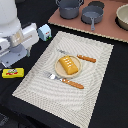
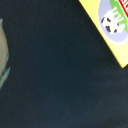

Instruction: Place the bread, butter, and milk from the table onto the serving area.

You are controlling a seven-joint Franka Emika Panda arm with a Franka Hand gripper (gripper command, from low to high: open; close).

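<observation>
Bread (image 1: 69, 65) sits on the round plate (image 1: 56, 68) of the striped serving area (image 1: 92, 85), while the butter (image 1: 13, 73) lies on the black table (image 1: 112, 100) below the arm, the milk (image 1: 45, 32) stands just off the mat's far corner, and the gripper's jaws stand wide open.

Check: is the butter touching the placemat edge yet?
Apart. The exterior view shows bare black table between the butter and the serving area.
</observation>
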